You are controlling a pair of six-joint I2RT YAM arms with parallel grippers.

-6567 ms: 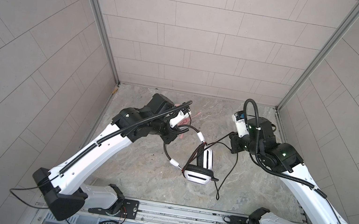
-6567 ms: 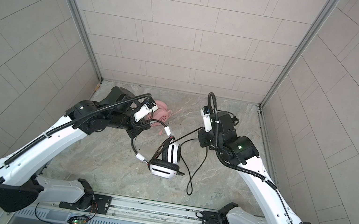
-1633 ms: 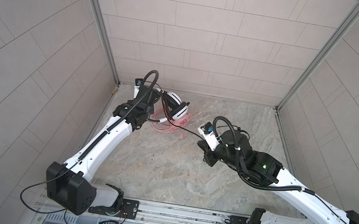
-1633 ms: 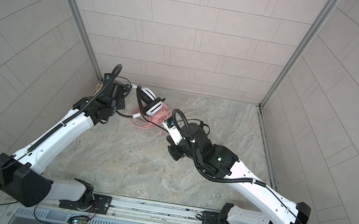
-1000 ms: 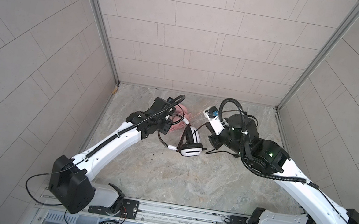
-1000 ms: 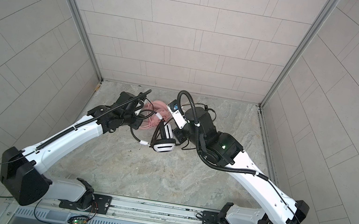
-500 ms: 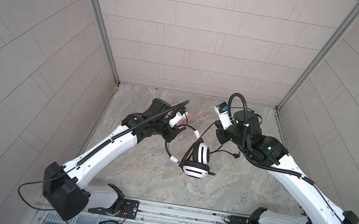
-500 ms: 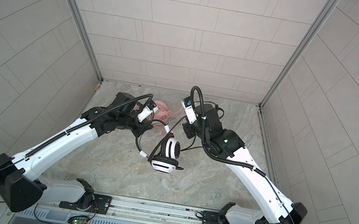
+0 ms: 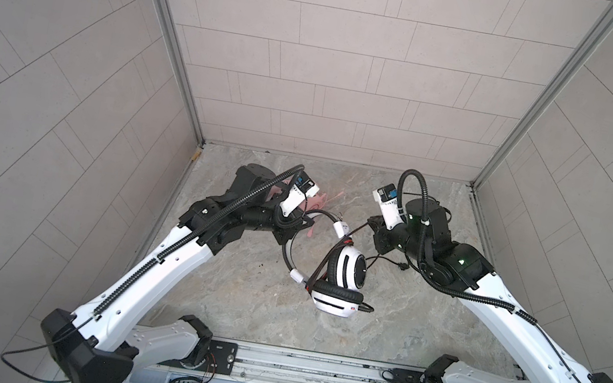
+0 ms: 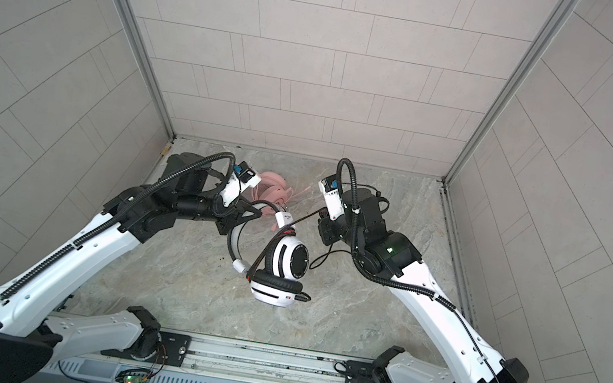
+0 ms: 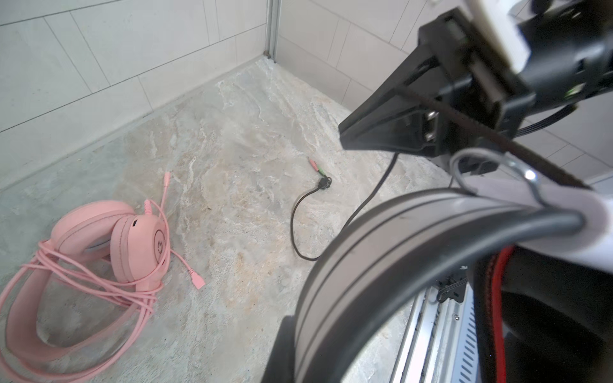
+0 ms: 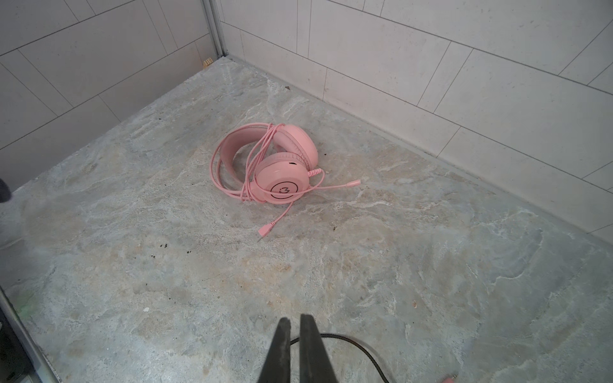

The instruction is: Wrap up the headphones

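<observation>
At right wrist: whole pink headset (image 12: pixel 282 180)

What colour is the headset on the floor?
The headset is all pink; right wrist view.

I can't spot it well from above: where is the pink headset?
The pink headset lies on the stone floor near the back wall, left of centre in both top views, just beyond the left arm, its cable looped around it.
</observation>
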